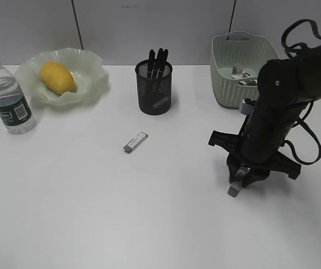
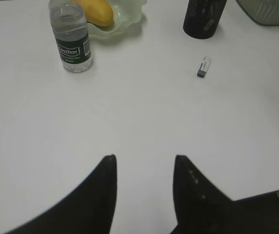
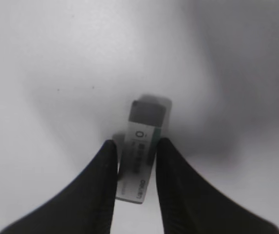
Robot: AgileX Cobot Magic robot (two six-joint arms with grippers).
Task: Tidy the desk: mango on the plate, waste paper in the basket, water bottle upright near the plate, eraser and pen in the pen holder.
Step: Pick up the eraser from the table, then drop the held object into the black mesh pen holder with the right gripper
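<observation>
Your right gripper (image 3: 135, 148) has its black fingers closed on a small grey-and-white rectangular eraser (image 3: 141, 153), its long axis running straight out past the fingertips, grey end outward, just above the white desk (image 1: 65, 213). A second, like eraser (image 1: 135, 142) lies flat farther left on the desk, in front of the black wire-mesh pen holder (image 1: 154, 89), angled toward it. Your left gripper (image 2: 144, 163) hangs spread apart, holding nothing.
</observation>
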